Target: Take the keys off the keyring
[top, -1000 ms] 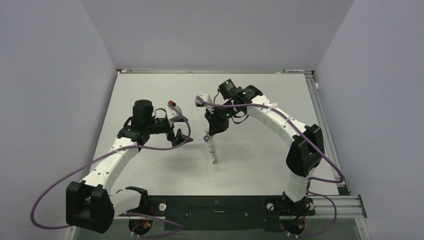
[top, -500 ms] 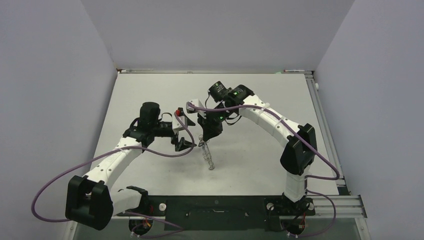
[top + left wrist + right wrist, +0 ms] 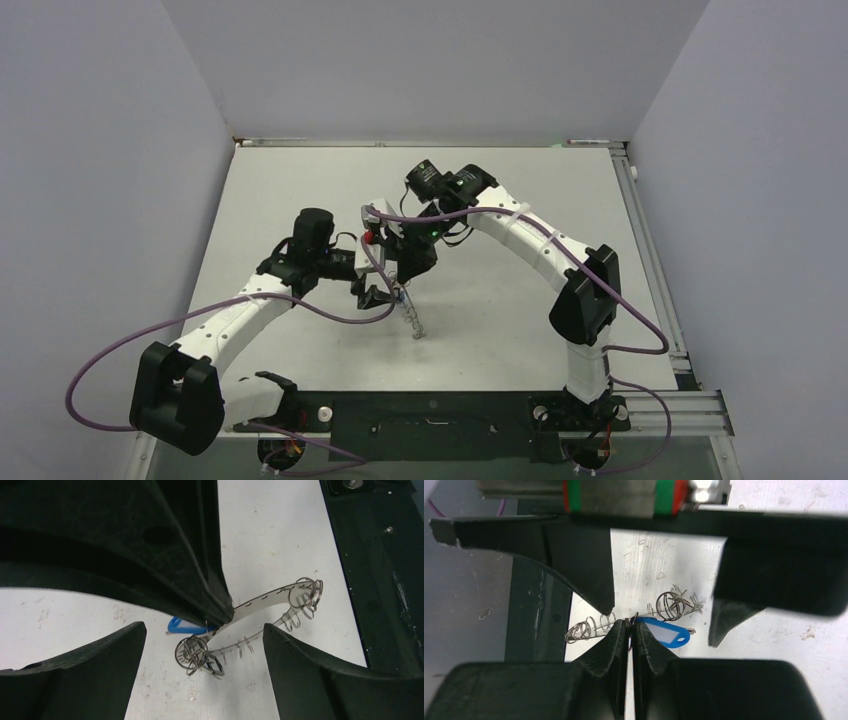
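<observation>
My right gripper (image 3: 404, 279) is shut on the rim of the keyring (image 3: 413, 322) and holds it on edge, its low end in the air above the white table. In the right wrist view its fingertips (image 3: 621, 630) pinch the ring beside a blue-headed key (image 3: 665, 632), with wire loops (image 3: 588, 628) to either side. In the left wrist view the keyring (image 3: 265, 598) shows as a grey band with small loops. The blue key (image 3: 183, 626) and a cluster of thin silvery keys and rings (image 3: 199, 655) hang at its near end. My left gripper (image 3: 203, 628) is open, jaws either side of that cluster, touching nothing.
The black base rail (image 3: 430, 415) runs along the near table edge and shows at the right of the left wrist view (image 3: 380, 555). Grey walls close in the left, far and right sides. Purple cables loop off both arms.
My right gripper has carried the keyring left and nearer. My left gripper has moved right until its open jaws flank the hanging keys.
</observation>
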Controlling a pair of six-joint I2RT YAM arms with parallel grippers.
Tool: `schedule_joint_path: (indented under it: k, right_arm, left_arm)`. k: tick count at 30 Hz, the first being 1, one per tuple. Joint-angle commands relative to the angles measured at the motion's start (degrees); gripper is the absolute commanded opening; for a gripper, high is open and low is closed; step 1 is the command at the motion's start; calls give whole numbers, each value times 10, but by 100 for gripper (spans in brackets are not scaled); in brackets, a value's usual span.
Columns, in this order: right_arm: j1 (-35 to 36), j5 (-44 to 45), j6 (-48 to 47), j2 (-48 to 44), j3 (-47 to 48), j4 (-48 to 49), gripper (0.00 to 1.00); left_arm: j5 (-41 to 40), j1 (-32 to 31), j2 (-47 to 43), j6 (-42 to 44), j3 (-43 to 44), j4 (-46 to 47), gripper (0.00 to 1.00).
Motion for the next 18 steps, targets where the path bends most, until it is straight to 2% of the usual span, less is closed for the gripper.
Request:
schedule_joint_path:
  k: [1,15,18]
  right_arm:
    - [8,-40,-29,4,42,-24,5]
    - [5,-46,-42,-3,49,-30,5]
    - [-7,-40,-23,-10,37,-9,5]
  left_arm:
    - [32,-19,2,8,3,0,82]
    - [13,-31,-12,2,-13,-39,30]
    - [11,-30,-14,-23,-6,-42,7]
